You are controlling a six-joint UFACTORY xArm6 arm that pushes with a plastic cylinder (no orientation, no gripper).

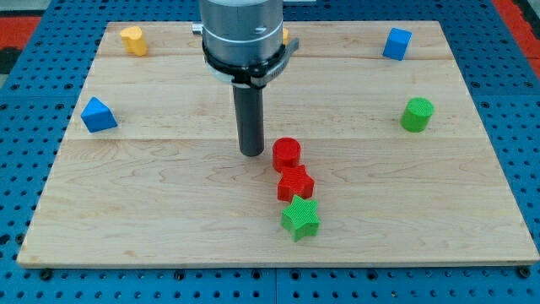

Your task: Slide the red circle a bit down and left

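The red circle stands near the middle of the wooden board. My tip rests on the board just to the circle's left, a small gap apart. A red star-like block sits right below the circle, touching or nearly touching it. A green star lies just below that.
A blue triangle is at the view's left, a yellow block at the top left, a blue cube at the top right, a green cylinder at the right. An orange block peeks from behind the arm.
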